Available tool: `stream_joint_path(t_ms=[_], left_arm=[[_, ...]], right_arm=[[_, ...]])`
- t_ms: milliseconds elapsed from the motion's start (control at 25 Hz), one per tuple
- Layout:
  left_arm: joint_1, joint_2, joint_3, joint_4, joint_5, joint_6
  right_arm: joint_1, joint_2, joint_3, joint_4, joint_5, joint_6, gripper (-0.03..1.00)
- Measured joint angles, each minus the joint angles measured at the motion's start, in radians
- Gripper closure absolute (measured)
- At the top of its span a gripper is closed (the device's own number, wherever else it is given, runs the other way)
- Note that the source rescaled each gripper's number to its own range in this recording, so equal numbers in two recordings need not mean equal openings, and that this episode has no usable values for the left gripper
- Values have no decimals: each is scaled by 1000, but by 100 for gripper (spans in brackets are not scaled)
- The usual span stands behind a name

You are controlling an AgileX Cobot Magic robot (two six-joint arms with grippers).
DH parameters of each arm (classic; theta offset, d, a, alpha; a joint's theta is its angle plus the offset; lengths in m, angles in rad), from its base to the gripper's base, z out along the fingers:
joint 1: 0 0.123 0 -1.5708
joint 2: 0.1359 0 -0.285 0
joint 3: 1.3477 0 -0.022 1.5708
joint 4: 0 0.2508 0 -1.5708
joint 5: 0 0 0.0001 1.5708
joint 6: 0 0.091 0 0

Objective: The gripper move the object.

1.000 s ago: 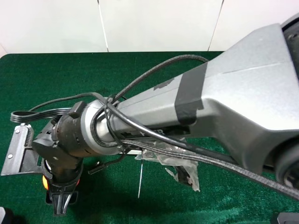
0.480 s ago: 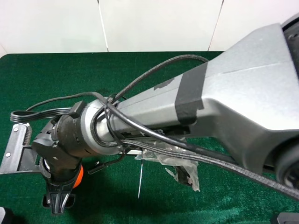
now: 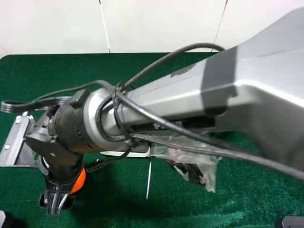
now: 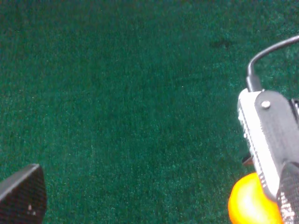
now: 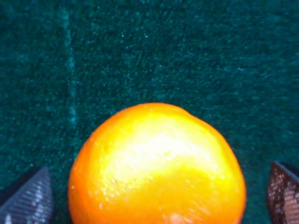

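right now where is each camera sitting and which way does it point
Exterior high: mounted above, looking down on the green table; the right arm crosses to the left, its claw at the orange object.
Left wrist: on the left arm, facing the green cloth; one left claw fingertip shows at each lower corner.
Right wrist: on the right arm, looking down at the orange, a fingertip on each side.
All three views share the orange.

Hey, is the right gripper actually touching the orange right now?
Apart. In the right wrist view, green cloth shows between the orange and each fingertip of the right gripper.
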Motion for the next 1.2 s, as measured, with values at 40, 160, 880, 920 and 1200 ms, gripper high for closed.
stream_joint_path(t_ms=[40,160,880,920,1200], left_arm=[[0,0,0,0,0,0],[0,0,0,0,0,0],[0,0,0,0,0,0],[0,0,0,0,0,0],[0,0,0,0,0,0]], right_arm=[[0,-11,0,-1,8,6,-3],[0,-62,0,-11,32,23,-3],[0,-503,167,-272,275,313,-3],[-4,-525,174,-290,298,334,-3],[-122,-649,182,-329,577,376,-3]])
